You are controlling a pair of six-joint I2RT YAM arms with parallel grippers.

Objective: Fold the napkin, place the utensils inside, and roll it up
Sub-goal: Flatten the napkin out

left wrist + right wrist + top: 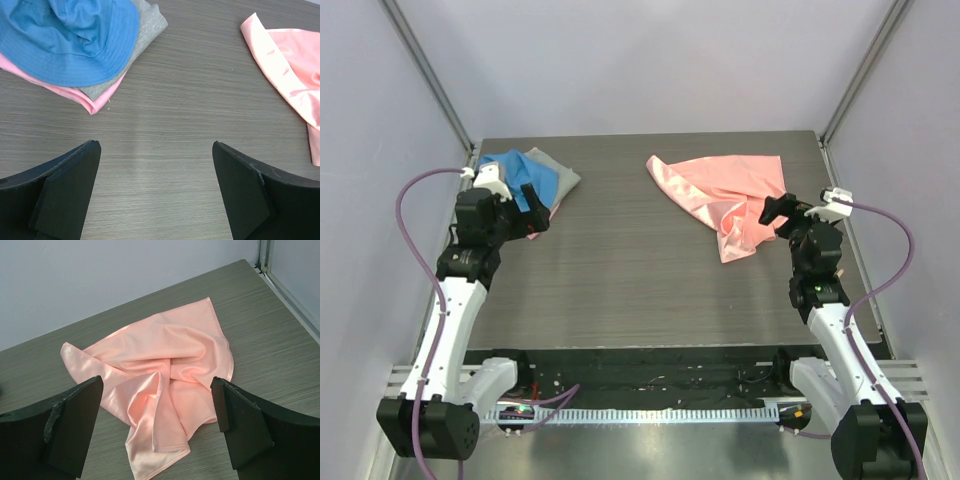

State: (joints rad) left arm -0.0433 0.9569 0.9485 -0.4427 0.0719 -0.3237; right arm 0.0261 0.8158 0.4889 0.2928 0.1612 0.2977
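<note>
I saw my left gripper (156,150) spread wide above the table (175,125), grasping nothing. The blue cloth (65,35) lay ahead and left of its fingers, the napkin (290,65) ahead and right. My right gripper (156,385) gaped too, empty, with the crumpled napkin just ahead between its fingers.

A rectangular grey-brown wood-grain table (650,290) is standing inside plain pale lavender-grey wall panels (650,60), which are closing it in at the back and both sides. At the two far corners, slim grey metal posts (430,73) are rising. Soft, even light is falling across the tabletop, casting only faint shadows.
</note>
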